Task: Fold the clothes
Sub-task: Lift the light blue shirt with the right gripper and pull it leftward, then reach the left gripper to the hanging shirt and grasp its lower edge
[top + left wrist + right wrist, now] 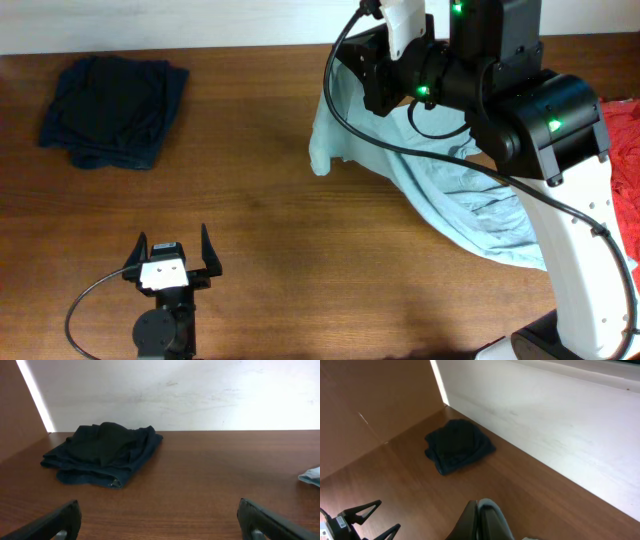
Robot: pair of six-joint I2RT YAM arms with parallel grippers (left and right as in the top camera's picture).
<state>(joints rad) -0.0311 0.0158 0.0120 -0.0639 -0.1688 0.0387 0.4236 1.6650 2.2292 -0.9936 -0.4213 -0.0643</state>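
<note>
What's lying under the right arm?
The T-shirt hangs from the shut right gripper and spreads onto the table. The arm covers its upper and right parts, so whether it reaches the red shirt cannot be seen.

Brown wooden table [280, 230] — three items lie on it: a folded dark navy garment [112, 112] at far left, a pale teal T-shirt [470, 205] at right with one part raised, and a red shirt [625, 135] at the right edge.

Surface [300, 250]: folded garment [112, 110] at 10 o'clock, near the back edge. T-shirt [470, 195] from 2 to 4 o'clock, well apart from it. Shirt [625, 140] at 3 o'clock, right of T-shirt. Left fingers [207, 252] at 7 o'clock.
</note>
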